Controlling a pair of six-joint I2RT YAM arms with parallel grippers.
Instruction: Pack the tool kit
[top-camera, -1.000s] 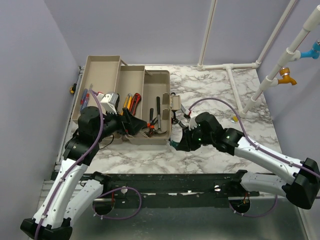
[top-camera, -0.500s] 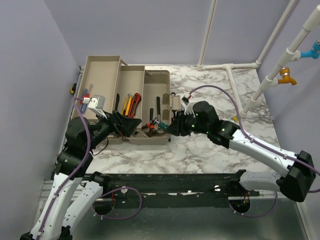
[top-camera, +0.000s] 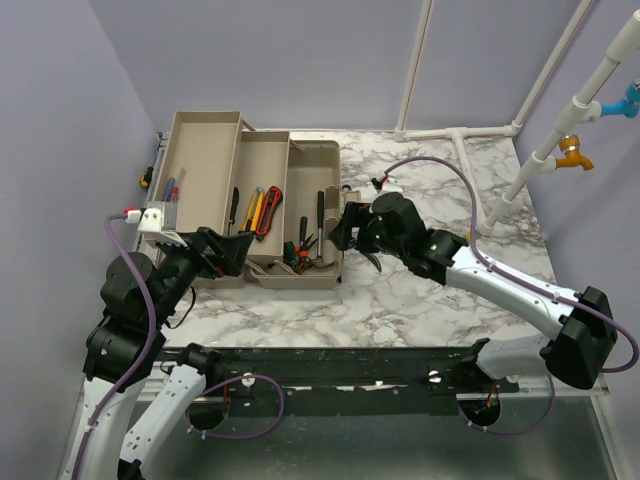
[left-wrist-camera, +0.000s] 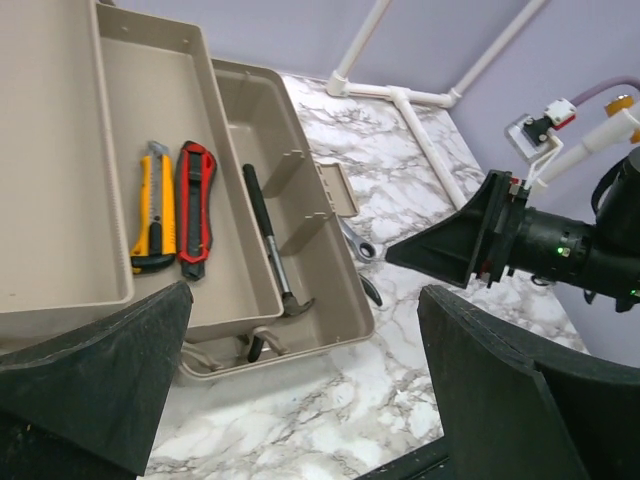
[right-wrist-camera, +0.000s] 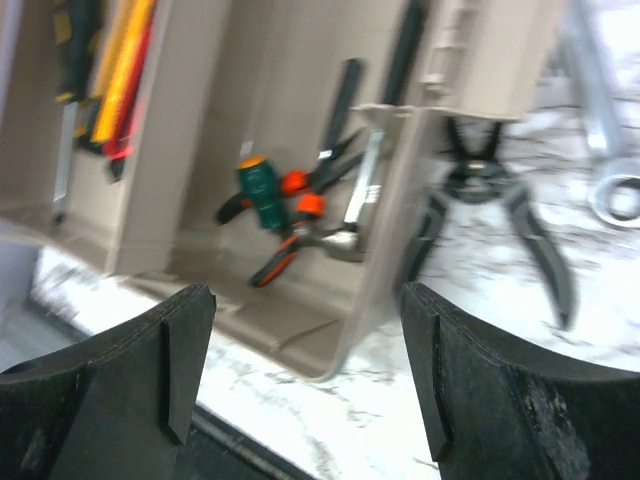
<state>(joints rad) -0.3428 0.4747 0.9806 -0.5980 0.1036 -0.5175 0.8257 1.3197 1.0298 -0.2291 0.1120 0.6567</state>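
Most tools lie in the open toolbox at the tabletop's left rear; pliers and a wrench lie outside beside it. Left gripper and right gripper gape wide, empty.

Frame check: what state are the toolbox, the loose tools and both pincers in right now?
toolbox: open, trays fanned out.
hammer: lying inside the toolbox's deep section.
red knife: lying in a tray beside the yellow knife.
black pliers: on the table outside the toolbox, handles spread.
wrench: on the table, outside the toolbox.
left pincer: open, empty.
right pincer: open, empty.
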